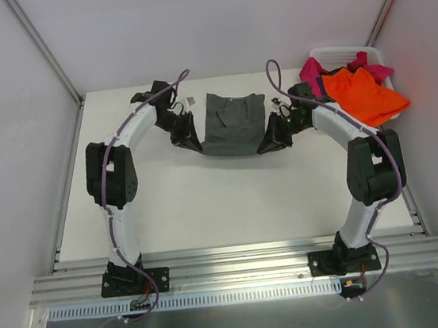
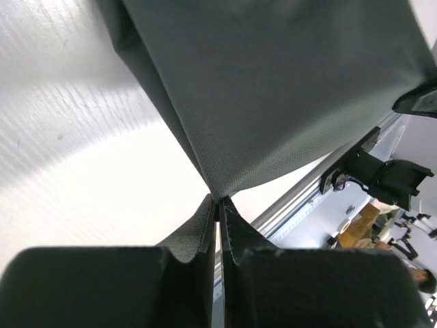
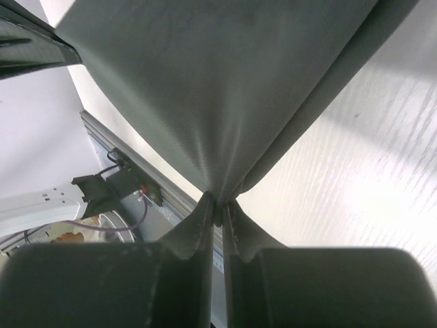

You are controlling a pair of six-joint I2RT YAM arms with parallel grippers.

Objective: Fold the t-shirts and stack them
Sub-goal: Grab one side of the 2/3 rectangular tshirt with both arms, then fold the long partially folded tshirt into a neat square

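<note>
The white basket (image 1: 343, 52) stands at the far right corner of the surface (image 1: 208, 205). In it lie an orange shirt (image 1: 366, 94) and a pink shirt (image 1: 313, 72). The orange shirt is on top and hangs over the near rim of the basket. The pink shirt shows under it at the left side of the basket and also at the far right rim. What lies deeper in the basket is hidden.

The grey shirt (image 1: 231, 122) is left of the basket, well apart from it, at the far middle of the surface. It is spread wide between the two arms. The left fingers (image 2: 217, 208) are pressed together on a corner of the grey shirt (image 2: 287, 89), and the cloth rises from the tips in a tight fold. The right fingers (image 3: 217, 205) are clamped in the same way on another corner of this shirt (image 3: 225, 75), on the side nearer to the basket. In the top view the left fingers (image 1: 186, 140) and the right fingers (image 1: 274, 140) hold the two near corners, and the near edge of the shirt sags between them.

The right arm reaches between the basket and the grey shirt, with its elbow just beside the orange shirt. A small pale patch shows further left of the basket, past the grey shirt. It is too small to read. A metal rail (image 1: 239, 261) runs along the near edge of the surface.
</note>
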